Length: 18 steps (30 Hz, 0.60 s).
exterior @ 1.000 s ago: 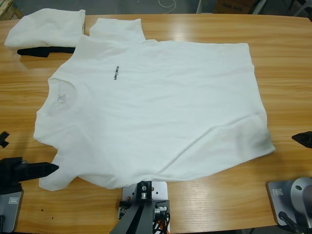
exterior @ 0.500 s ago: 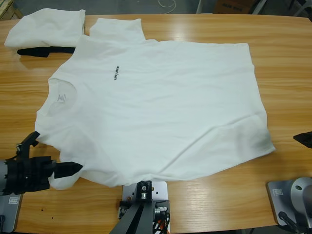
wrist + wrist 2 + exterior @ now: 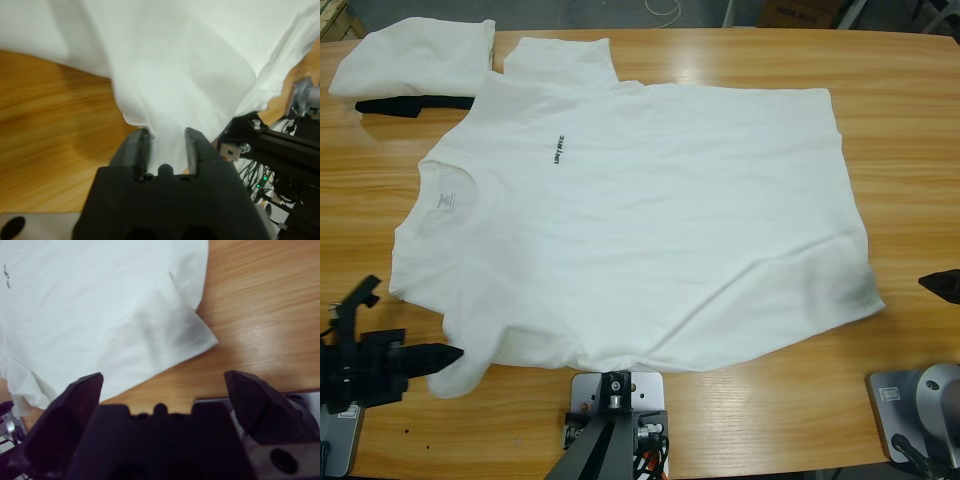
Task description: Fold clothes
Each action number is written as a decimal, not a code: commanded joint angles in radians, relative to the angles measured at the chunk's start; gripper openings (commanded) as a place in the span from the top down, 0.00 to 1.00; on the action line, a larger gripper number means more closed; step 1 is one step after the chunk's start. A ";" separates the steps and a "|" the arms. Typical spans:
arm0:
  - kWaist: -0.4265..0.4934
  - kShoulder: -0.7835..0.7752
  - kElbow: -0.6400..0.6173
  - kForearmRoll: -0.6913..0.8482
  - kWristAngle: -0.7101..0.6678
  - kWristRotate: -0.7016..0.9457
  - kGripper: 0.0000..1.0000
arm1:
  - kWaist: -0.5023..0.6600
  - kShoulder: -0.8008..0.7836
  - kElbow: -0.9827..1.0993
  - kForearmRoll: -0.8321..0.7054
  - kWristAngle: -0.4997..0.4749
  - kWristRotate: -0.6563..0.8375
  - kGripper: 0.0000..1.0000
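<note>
Wooden boards run the length of the table (image 3: 910, 150), and a white T-shirt (image 3: 640, 230) lies spread flat across the middle of it, neck toward the left edge of the high view and hem toward the right, its small black chest lettering (image 3: 558, 151) facing up. At the far left corner a second white shirt (image 3: 415, 58) sits folded on top of a black cloth (image 3: 405, 104), just beside the spread shirt's upper sleeve.

My left gripper (image 3: 448, 353) is low at the near left corner of the table, and its jaws are closed on the near sleeve (image 3: 460, 360) of the spread shirt; along my wrist I see the white fabric (image 3: 167, 150) pinched between the two black fingers and fanning away from them over the wood. Half a second ago this claw sat a little farther in and the sleeve lay bunched against its tip; a second ago the sleeve was still flat and my fingertip only touched its edge. Now the claw is farther in than a second ago and the sleeve is bunched into a rounded flap, while the shirt's body has not shifted.

My right gripper (image 3: 942, 283) shows only as a black tip at the right edge of the high view, apart from the cloth. Its jaws stand wide apart with nothing between them, and the shirt's near hem corner (image 3: 202, 337) lies ahead of them on the wood. It sits where it was a second ago.
</note>
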 commanded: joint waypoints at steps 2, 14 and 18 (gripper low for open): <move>0.013 -0.100 -0.084 0.265 0.022 -0.021 1.00 | 0.010 0.023 0.019 -0.005 0.005 0.096 0.00; -0.003 0.056 -0.172 0.448 0.005 -0.066 0.00 | 0.009 -0.011 0.019 0.030 0.007 0.085 0.00; -0.124 -0.026 -0.086 0.386 0.066 -0.191 0.01 | 0.009 -0.016 0.019 0.030 0.010 0.073 0.00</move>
